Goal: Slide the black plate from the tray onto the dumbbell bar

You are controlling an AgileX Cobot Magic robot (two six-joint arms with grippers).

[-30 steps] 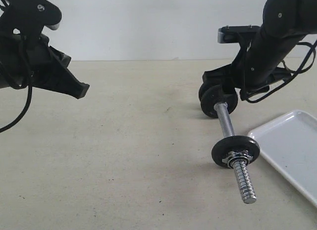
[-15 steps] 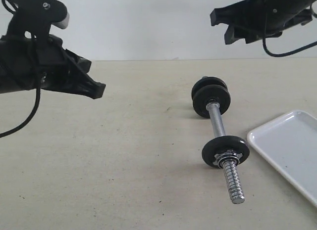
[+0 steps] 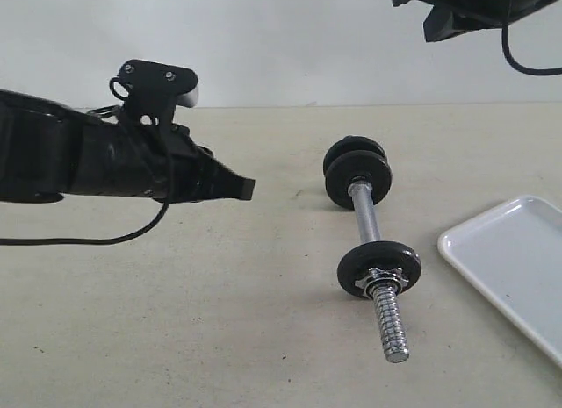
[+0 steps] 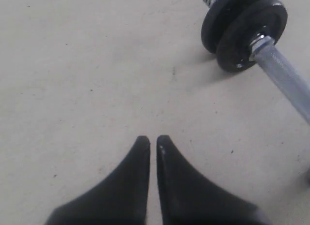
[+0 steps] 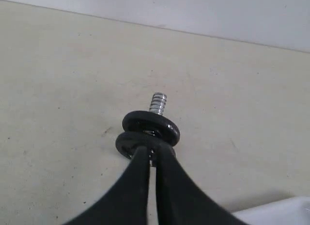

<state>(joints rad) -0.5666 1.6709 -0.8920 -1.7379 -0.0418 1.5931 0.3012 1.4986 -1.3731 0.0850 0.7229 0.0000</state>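
On the exterior view, the main risk is the bar rolling. The short chrome dumbbell bar (image 3: 367, 222) rests on its round discs on the beige counter (image 3: 176, 338) at centre right. A nudge from the low left arm could send it rolling or swing it toward the shallow white rectangular tray (image 3: 518, 259) at lower right, whose visible part holds nothing. Two discs sit together at the bar's far end. The rearmost of these is, I judge, the round black cast-iron plate (image 3: 344, 148), so the sliding looks done. The left jaws, closed on nothing, hang at mid-frame, well left of the plate and pointing toward it. The right jaws sit in the upper right corner, mostly cut off and well above the plate.

On the left wrist view, a straight forward push would bring the tips past the disc pair, which sits well off to the right. The jaws are pressed to a thin slit and hold nothing. The plate lies ahead of them and off to one side, well apart.

On the right wrist view, bare thread shows beyond the plate (image 5: 145, 122) with no nut outside it, so tipping the bar could let it slide off. It also seems to stand slightly apart from its neighbour. The jaws are closed and empty, and the plate is beyond their tips, far below.
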